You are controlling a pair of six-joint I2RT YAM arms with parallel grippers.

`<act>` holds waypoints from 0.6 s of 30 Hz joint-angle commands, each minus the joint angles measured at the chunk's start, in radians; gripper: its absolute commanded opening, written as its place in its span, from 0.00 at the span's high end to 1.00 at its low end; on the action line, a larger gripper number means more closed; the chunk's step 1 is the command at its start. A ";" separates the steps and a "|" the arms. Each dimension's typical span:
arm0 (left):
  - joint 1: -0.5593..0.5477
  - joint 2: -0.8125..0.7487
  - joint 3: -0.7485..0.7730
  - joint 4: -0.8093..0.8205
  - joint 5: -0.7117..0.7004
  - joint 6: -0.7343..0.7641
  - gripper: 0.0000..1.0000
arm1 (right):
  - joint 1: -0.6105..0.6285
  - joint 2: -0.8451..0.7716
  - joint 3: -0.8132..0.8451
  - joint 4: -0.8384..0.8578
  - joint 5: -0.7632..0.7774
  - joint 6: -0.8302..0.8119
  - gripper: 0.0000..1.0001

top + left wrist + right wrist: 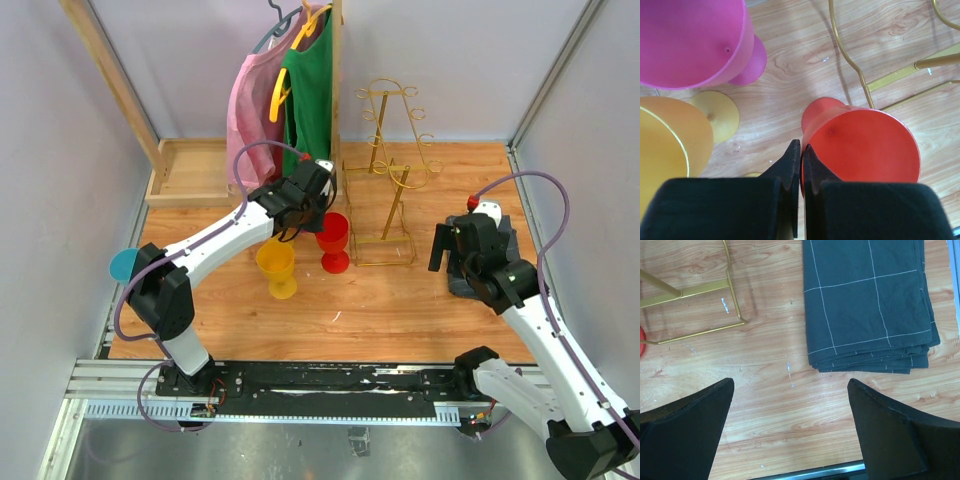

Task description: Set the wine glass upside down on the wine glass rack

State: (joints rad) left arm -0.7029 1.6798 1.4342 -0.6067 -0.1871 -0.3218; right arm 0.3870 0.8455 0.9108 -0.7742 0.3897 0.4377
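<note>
Our left gripper (801, 150) has its fingers brought together on the rim of the red wine glass (865, 145), one finger seemingly inside the bowl and the other outside, with only the thin wall between them. The glass stands upright on the counter (400, 300), just beside the base of the wine glass rack (396, 212) and not yet on it.

That narrow pinch is our first worry. A hold on one edge of the rim leaves the stem and foot hanging off to the side, so the glass could swivel or slide out as we lift and turn it over.

Crowding is the second. A yellow glass (665, 135) and a pink glass (690, 40) stand close on the other side of the gripper, and a careless lift or rotation could knock either one down.

The rack itself is the third. It is tall, thin wire, and a bump from the glass or the arm could tip or shove it. A hook arm could also miss the foot, dropping the glass.

Our right gripper (791, 382) hangs with its fingers wide apart over bare counter near a folded dark cloth (870, 300), too far off to steady the rack.
</note>
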 commanded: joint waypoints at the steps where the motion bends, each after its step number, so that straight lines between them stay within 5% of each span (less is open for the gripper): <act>1: -0.010 -0.015 0.020 -0.005 -0.005 -0.004 1.00 | 0.004 -0.020 -0.007 0.002 0.021 0.020 0.02; 11: -0.012 -0.166 0.057 -0.138 0.044 0.023 1.00 | 0.004 -0.029 0.002 -0.020 0.006 0.033 0.02; 18: -0.010 -0.312 0.071 -0.189 0.243 0.011 1.00 | 0.004 -0.057 0.024 -0.049 0.037 0.032 0.02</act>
State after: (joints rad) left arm -0.7040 1.4433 1.4525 -0.7609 -0.0937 -0.3115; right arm 0.3870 0.8204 0.9092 -0.7891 0.3901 0.4530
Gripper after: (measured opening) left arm 0.022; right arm 0.984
